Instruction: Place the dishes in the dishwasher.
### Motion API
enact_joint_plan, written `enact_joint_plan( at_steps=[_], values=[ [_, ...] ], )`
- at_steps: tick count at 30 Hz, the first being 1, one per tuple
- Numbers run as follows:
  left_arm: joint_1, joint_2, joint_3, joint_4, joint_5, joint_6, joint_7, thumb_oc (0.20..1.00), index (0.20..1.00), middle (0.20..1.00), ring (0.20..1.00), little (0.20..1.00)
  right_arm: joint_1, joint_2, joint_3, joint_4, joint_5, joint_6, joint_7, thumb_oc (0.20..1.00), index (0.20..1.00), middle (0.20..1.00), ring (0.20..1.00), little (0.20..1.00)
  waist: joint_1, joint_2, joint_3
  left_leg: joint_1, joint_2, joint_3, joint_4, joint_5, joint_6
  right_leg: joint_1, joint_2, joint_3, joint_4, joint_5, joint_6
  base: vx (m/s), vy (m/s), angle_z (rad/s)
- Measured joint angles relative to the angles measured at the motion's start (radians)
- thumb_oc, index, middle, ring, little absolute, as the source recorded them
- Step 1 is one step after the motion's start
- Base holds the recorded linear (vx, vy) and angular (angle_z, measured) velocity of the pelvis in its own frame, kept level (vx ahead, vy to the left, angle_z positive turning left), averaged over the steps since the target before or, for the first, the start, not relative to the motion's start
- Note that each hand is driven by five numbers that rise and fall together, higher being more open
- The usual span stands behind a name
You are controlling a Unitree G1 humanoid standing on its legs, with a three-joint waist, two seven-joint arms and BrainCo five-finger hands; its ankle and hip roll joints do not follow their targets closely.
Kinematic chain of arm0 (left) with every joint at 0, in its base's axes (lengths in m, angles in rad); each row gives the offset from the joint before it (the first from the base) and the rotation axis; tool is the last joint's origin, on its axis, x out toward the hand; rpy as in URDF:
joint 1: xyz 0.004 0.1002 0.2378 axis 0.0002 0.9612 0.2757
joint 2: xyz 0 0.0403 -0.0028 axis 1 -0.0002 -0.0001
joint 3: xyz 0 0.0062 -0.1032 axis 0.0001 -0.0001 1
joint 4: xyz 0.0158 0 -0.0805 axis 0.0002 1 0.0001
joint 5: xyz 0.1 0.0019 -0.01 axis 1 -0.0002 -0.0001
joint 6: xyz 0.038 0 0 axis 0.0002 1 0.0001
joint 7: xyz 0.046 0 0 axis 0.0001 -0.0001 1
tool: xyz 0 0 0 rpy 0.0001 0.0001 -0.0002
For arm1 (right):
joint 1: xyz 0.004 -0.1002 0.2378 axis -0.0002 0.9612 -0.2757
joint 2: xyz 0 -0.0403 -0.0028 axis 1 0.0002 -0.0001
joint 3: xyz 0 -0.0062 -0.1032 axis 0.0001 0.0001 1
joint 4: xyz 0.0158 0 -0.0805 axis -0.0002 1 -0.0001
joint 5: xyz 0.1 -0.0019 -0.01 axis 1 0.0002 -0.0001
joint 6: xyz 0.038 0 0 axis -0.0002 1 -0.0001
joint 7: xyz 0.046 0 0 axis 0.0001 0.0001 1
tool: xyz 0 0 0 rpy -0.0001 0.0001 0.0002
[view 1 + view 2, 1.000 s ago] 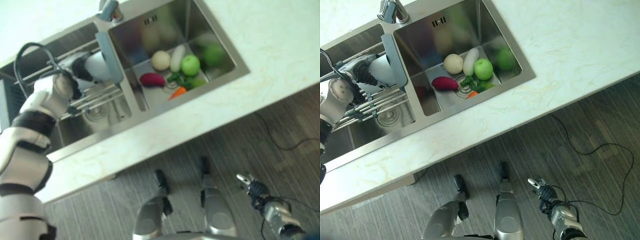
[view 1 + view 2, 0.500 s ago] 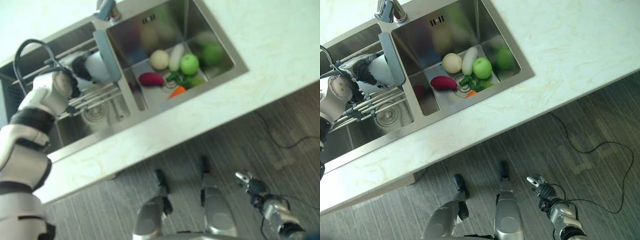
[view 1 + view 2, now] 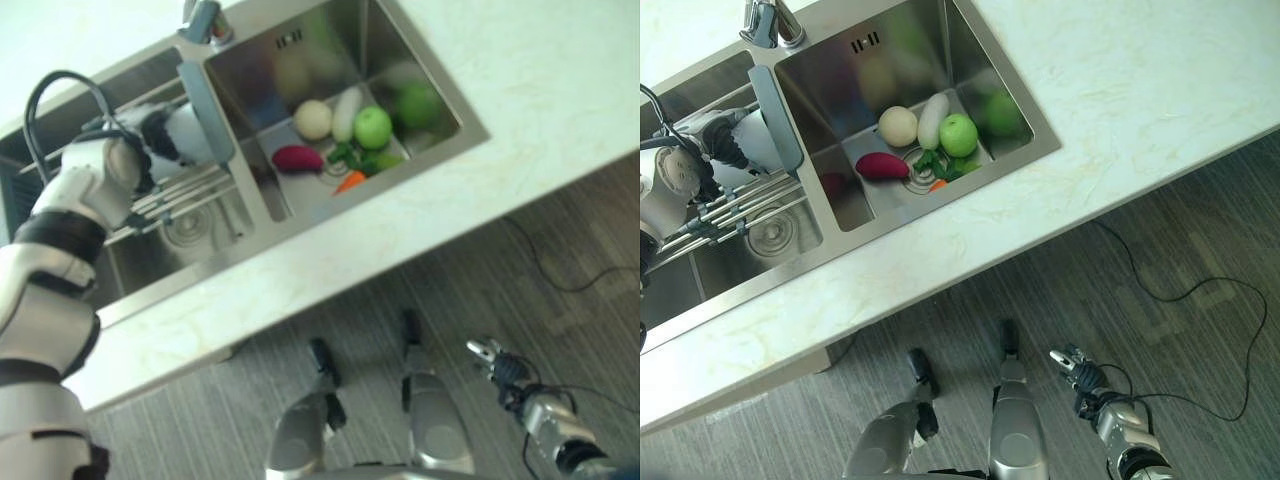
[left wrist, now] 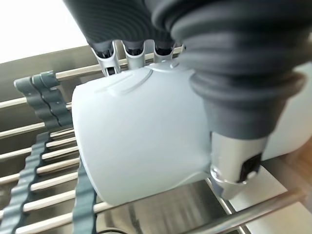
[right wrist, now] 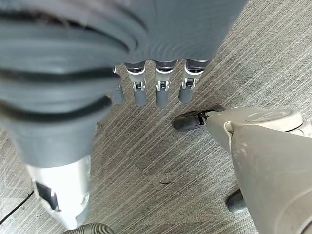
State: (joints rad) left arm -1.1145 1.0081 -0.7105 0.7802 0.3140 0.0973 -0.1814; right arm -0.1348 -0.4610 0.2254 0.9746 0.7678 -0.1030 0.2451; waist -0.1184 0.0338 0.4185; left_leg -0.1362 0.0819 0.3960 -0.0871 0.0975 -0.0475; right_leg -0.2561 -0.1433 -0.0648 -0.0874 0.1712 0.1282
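A white cup lies on its side over the metal drying rack that spans the left sink basin. My left hand is shut on the cup, with the fingers behind it and the thumb across its front. Under the cup run the rack's bars and its grey wavy dividers. My right hand hangs low at my side over the grey floor, holding nothing, its fingers relaxed.
The right basin holds a green apple, a white radish, a purple sweet potato and a carrot. A grey board stands between the basins, below the faucet. A pale countertop surrounds the sink.
The whole picture has shifted slightly up and left, so the camera has moved. The left hand has now closed on the cup over the rack; the right hand still hangs low.
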Motion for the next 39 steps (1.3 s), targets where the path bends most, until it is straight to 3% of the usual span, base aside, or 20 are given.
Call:
enact_joint_plan(
  at_steps=[10, 13, 17, 25, 35, 39],
  values=[
    [0.062, 0.017, 0.003, -0.003, 0.012, -0.012, 0.003, 0.200, 0.200, 0.200, 0.200, 0.200, 0.000, 0.000, -0.001, 0.011, 0.000, 0.000, 0.003, 1.000, 1.000, 1.000, 1.000, 1.000, -0.016, 0.009, -0.006, 0.044, 0.004, -0.001, 0.000, 0.002, 0.003, 0.049, 0.006, -0.002, 0.000, 0.005, -0.008, 0.02, -0.023, -0.02],
    [0.119, 0.030, 0.013, -0.031, 0.012, -0.044, 0.025, 0.200, 0.200, 0.200, 0.200, 0.200, -0.005, 0.001, -0.001, 0.030, 0.000, 0.001, 0.009, 1.000, 1.000, 1.000, 1.000, 1.000, -0.017, 0.019, -0.011, 0.070, 0.006, -0.002, 0.000, 0.000, 0.001, 0.077, 0.008, -0.007, 0.000, 0.003, -0.021, 0.04, -0.029, 0.02],
    [0.234, 0.028, 0.014, -0.108, 0.017, -0.081, 0.032, 0.200, 0.200, 0.200, 0.200, 0.200, -0.003, 0.000, -0.010, 0.050, 0.000, 0.002, 0.010, 1.000, 1.000, 1.000, 1.000, 1.000, -0.012, 0.057, -0.058, 0.077, 0.005, -0.013, 0.000, 0.000, 0.001, 0.092, 0.001, -0.022, 0.000, 0.002, -0.022, 0.05, 0.020, 0.09],
    [0.488, -0.001, 0.027, -0.176, 0.043, -0.117, 0.080, 0.200, 0.200, 0.200, 0.200, 0.200, 0.050, -0.006, -0.091, 0.158, -0.001, 0.010, -0.002, 1.000, 1.000, 1.000, 1.000, 1.000, -0.001, 0.170, -0.143, 0.110, 0.000, -0.054, 0.000, -0.005, 0.000, 0.148, -0.008, -0.060, 0.000, -0.025, -0.018, 0.07, 0.047, 0.13],
    [0.648, -0.004, 0.153, -0.251, 0.101, -0.119, 0.151, 0.200, 0.200, 0.200, 0.200, 0.200, 0.140, -0.017, -0.165, 0.182, -0.003, 0.016, -0.002, 1.000, 1.000, 1.000, 1.000, 1.000, 0.023, 0.224, -0.201, 0.176, -0.001, -0.086, -0.007, -0.022, -0.006, 0.236, -0.013, -0.098, 0.000, -0.049, -0.011, 0.08, 0.029, 0.11],
    [0.686, -0.004, 0.183, -0.250, 0.102, -0.121, 0.177, 0.200, 0.200, 0.200, 0.200, 0.200, 0.171, -0.016, -0.166, 0.186, -0.004, 0.030, -0.002, 1.000, 1.000, 1.000, 1.000, 1.000, 0.033, 0.222, -0.259, 0.181, -0.002, -0.103, -0.006, -0.022, 0.001, 0.252, -0.016, -0.116, 0.000, -0.056, -0.007, 0.04, -0.011, 0.14]
  ],
)
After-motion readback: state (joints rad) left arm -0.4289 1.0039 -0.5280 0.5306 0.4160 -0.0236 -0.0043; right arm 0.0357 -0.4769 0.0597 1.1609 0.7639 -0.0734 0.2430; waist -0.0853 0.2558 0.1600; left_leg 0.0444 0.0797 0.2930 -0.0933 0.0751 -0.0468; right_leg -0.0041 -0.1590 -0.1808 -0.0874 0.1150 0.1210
